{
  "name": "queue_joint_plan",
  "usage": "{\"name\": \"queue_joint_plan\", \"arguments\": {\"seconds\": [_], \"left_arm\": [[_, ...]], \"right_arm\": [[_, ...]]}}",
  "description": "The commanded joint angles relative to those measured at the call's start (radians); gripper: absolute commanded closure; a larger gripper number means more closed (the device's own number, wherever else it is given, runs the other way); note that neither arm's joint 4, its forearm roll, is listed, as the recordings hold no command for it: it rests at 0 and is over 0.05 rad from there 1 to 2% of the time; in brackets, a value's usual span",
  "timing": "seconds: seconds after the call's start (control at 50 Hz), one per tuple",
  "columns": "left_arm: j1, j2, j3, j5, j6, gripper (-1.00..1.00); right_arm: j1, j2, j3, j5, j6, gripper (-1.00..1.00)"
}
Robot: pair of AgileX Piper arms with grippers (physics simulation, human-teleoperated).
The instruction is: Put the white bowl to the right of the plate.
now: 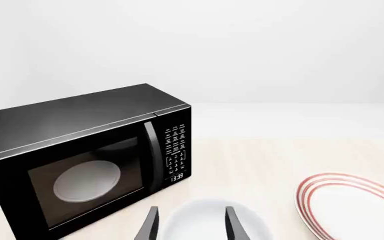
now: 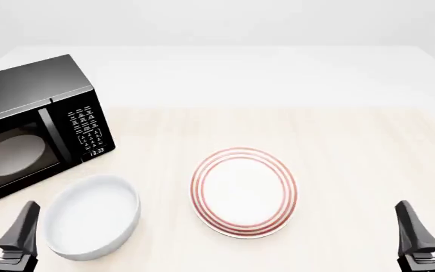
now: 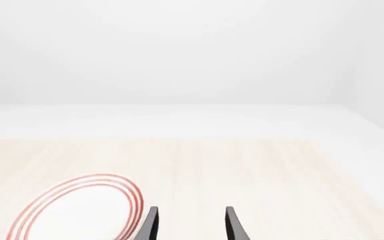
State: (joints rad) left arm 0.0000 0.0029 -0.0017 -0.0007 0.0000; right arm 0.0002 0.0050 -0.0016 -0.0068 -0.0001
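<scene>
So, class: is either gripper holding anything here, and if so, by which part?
Nothing is held. Left gripper and right gripper are both open; the bowl sits untouched on the table.

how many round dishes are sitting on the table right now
2. The white bowl sits near the front left, just before the microwave. The plate lies flat at the table's middle, to the bowl's right. None seems hidden.

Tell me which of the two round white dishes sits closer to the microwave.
The white bowl, plain and deep-sided, lies just in front of the microwave. The plate, flat with red rings, sits farther right.
</scene>
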Motion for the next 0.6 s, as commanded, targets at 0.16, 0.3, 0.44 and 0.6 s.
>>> {"name": "queue_joint_plan", "arguments": {"seconds": [0.16, 0.3, 0.44, 0.6], "left_arm": [[0.0, 0.005, -0.003, -0.001, 0.0, -1.0], [0.0, 0.005, -0.003, -0.001, 0.0, -1.0], [0.0, 0.005, -0.003, -0.001, 0.0, -1.0], [0.0, 0.005, -0.003, -0.001, 0.0, -1.0]], "right_arm": [[0.003, 0.006, -0.002, 0.003, -0.001, -1.0], [-0.001, 0.018, -0.014, -0.006, -0.007, -1.0], [0.059, 0.107, -0.098, -0.009, -0.036, -1.0], [0.167, 0.366, -0.204, -0.136, -0.105, -1.0]]}}
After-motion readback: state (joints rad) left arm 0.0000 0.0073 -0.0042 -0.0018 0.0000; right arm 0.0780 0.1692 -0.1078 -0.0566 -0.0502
